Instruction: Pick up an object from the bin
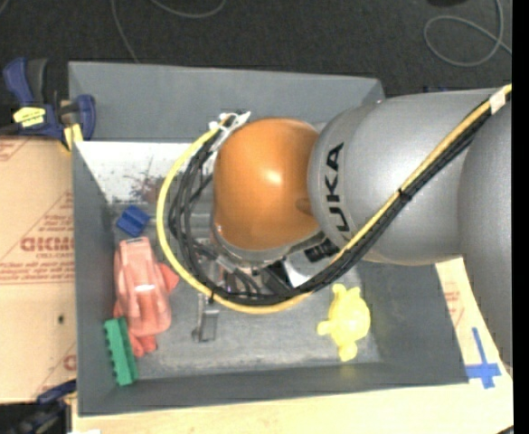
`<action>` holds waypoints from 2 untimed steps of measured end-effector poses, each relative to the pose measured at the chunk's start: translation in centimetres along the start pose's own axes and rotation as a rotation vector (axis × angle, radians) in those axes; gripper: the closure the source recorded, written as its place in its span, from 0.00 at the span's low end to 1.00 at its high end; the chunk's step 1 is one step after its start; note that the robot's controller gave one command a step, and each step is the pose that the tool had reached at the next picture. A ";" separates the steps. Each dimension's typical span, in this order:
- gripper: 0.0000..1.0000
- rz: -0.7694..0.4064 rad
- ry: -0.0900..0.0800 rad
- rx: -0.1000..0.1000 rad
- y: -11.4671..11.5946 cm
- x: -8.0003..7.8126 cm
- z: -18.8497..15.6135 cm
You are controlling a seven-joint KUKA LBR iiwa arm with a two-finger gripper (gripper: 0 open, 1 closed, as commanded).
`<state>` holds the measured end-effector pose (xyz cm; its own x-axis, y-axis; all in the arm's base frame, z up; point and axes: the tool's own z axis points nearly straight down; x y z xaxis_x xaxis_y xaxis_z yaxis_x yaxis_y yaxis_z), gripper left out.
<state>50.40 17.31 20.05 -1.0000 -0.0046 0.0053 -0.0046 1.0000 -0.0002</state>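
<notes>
Under the glossy orange wrist cover (264, 183), the gripper (207, 319) sits low over the grey metal bin's (273, 355) floor, just right of a lumpy pink toy (142, 292), perhaps rubber, lying at the left side. Whether the gripper is wide or narrow cannot be told.

Grey KUKA arm (409, 188) — orange cover (259, 188), yellow-black cables (175, 238)

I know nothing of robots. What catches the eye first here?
The big grey arm with its glossy orange cover, hanging over the middle of the bin. Next, bright things on the bin's floor: a pink toy at left, a green ridged block below it, a yellow figure at lower right.
</notes>
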 end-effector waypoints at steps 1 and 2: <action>0.00 0.004 -0.007 -0.002 -0.1 -0.1 -0.4; 0.00 0.035 -0.012 -0.004 -0.5 -0.5 4.1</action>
<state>50.87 16.81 15.93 -0.9995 0.0302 -0.0071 0.0302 0.9995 0.0037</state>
